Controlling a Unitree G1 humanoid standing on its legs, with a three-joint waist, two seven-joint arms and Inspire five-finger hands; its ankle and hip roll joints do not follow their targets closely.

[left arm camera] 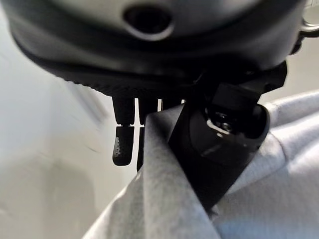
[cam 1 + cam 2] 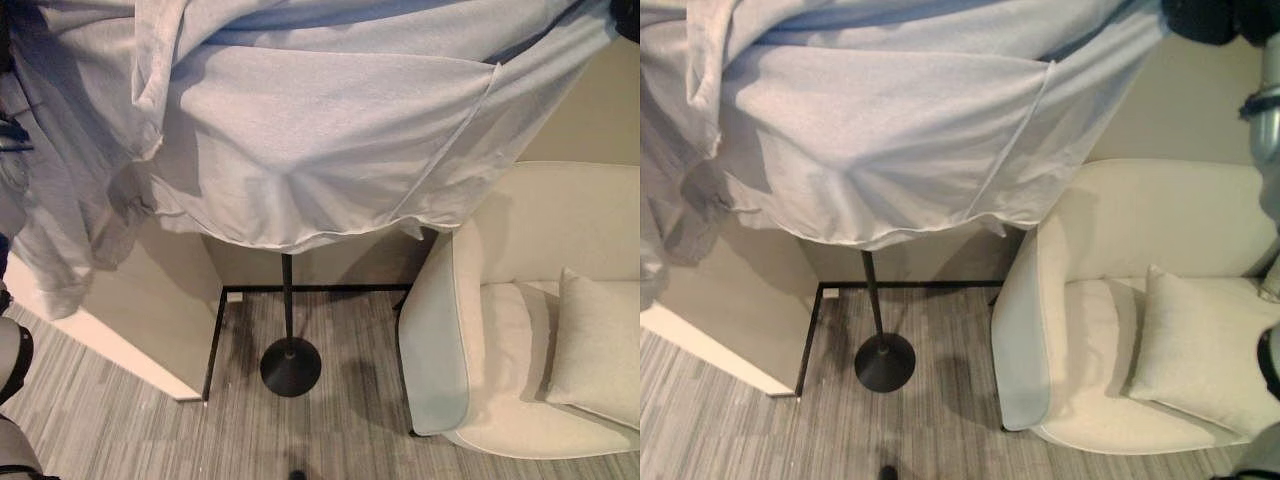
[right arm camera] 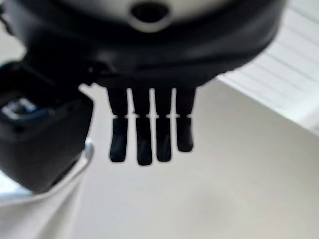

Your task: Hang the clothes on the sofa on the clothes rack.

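Garment, a large pale lilac-grey soft knit piece (image 2: 330, 130), was held spread high across the upper part of both eye views, above the black pole-and-round-base clothes rack (image 2: 289, 350); its hem hung over the pole, hiding the rack's top, so whether any part was hooked could not be told; the cream upholstered sofa (image 2: 1160, 230) with its cream cushion (image 2: 1205, 345) was seen bare of clothes, so pick-up was judged done and hanging judged left, with letting go to follow. Left hand (image 1: 219, 144) was seen in its wrist view with the thumb pressed onto a fold of the cloth, pinching it against the fingers (image 1: 122, 144); right hand (image 3: 60, 144) was seen with straight hanging fingers (image 3: 144, 134), the thumb touching the cloth's edge; whether it gripped could not be told. Cloth looked thin, limp, creased, with a seam line across it.
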